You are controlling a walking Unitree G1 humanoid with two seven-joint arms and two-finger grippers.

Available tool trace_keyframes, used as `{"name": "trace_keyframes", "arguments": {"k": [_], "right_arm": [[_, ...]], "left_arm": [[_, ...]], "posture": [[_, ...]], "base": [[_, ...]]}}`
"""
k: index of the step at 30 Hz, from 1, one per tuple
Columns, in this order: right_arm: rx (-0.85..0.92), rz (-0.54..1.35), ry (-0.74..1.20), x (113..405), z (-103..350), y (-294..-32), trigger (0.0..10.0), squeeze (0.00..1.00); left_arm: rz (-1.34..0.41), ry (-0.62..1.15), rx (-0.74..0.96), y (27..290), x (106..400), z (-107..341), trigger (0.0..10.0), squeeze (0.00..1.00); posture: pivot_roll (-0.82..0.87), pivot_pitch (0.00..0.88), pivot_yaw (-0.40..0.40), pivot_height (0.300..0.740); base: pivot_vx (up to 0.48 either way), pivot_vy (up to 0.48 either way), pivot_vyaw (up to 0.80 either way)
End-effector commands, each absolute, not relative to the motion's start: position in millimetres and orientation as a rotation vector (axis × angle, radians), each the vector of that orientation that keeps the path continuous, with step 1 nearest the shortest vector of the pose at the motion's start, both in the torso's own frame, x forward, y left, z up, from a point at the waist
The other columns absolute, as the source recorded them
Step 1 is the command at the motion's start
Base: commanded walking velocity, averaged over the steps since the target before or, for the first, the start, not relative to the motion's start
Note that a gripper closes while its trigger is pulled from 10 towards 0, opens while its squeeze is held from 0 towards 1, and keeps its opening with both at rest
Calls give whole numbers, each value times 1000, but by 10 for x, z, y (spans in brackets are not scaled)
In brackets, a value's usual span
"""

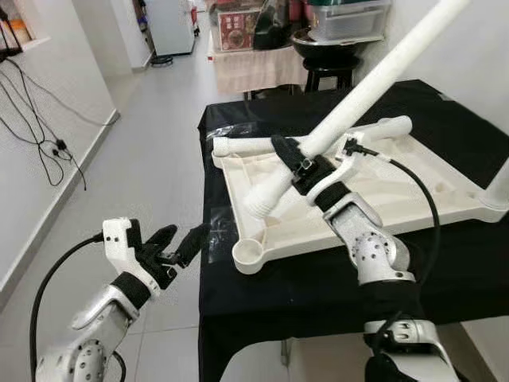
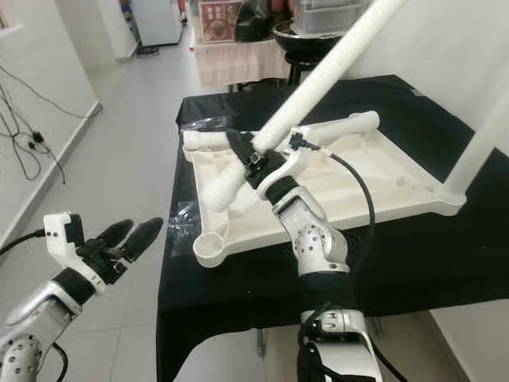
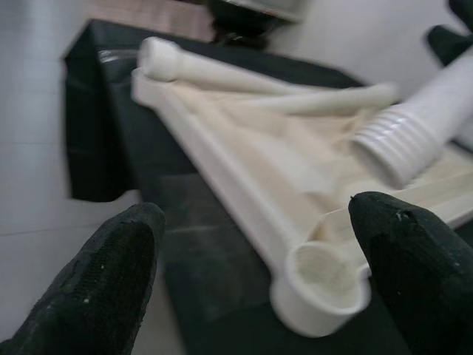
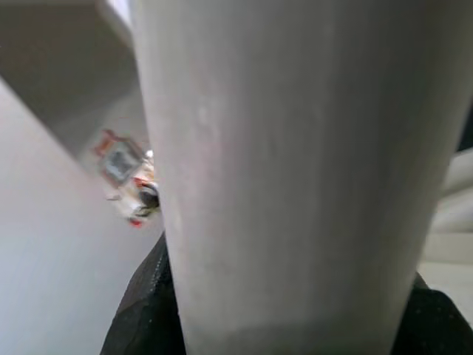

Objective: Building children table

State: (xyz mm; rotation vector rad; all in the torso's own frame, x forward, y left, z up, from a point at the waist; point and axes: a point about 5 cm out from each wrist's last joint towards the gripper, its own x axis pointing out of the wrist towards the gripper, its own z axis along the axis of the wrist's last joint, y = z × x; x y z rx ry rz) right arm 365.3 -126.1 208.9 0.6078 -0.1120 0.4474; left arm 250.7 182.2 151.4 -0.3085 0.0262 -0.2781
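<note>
Black cloth [image 1: 334, 286] was draped over the table, and the upturned cream plastic tabletop [image 1: 413, 195] was laid on it, one round corner socket [image 1: 253, 256] set near the table's front left corner. A long white plastic table leg [image 1: 374, 83] was clamped between the fingers of the right gripper [image 1: 306, 169], tilted, its ribbed end [image 1: 260, 203] held just above the tabletop near that socket. The left gripper [image 1: 176, 243] was held off the table's left edge, fingers [image 3: 111, 281] spread apart and holding nothing.
</note>
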Motion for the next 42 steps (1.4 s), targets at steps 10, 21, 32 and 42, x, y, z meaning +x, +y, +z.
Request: {"name": "trace_keyframes", "arguments": {"k": [10,21,32,42], "right_arm": [[331,448,-94,3712,2056,-1144,10000,0],[217,670,-184,3756,2319,-1034,10000,0],[117,1111,-299,3655,2637,-1205,10000,0],[56,1389,-320,3527,2800,-1480,10000,0]], "left_arm": [[-62,-3,-41,1858,2349,1575,10000,0],[-176,28,67,1659,2051,1587,10000,0],[-488,72,61,1355,1766,1605,10000,0],[-530,76,23,1338,1732,1619,10000,0]], "posture": [[-42,123,43,740],[22,211,34,740],[50,269,34,740],[45,283,62,740]], "base": [[0,0,0],[0,0,655],[0,0,0],[0,0,0]]}}
